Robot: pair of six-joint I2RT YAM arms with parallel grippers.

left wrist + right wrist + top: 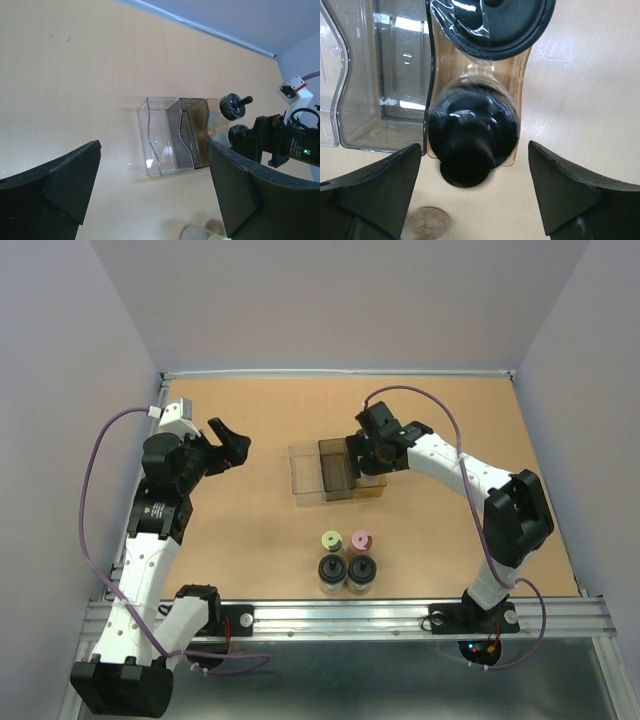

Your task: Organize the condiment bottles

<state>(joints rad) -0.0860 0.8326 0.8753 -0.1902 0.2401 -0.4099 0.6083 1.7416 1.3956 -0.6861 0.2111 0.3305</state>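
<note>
Over the brownish end compartment of the rack (pixel 308 475), the right gripper (pixel 368 453) hangs with its fingers (pixel 380 195) spread wide. One sits on each side of a black-capped jar (pixel 470 135) and neither touches it. That jar stands in the compartment just beside a second black-capped jar (pixel 492 25), so two of the six look to be housed. The other two compartments show no jars in these views. The remaining four stand in a tight square on the surface (pixel 250 530) near the arm bases: a yellow-green cap (pixel 330 540) and a pink cap (pixel 361 540) behind, and two black caps (pixel 331 569) (pixel 361 570) in front. The left gripper (pixel 230 445) is well away from the rack with its fingers (pixel 65 185) also wide apart, holding nothing. The step reads as letting go of the seated jar. To do it well, the right arm should rise straight up with the fingers kept wide until they clear the knob. A sideways drift could catch the cap, tip the jar against its neighbour or shove the light rack. For the next pick, the jars in the square stand almost touching. The fingers should therefore come down on an outer jar and close low on the cap's neck, so the others are not knocked.
</note>
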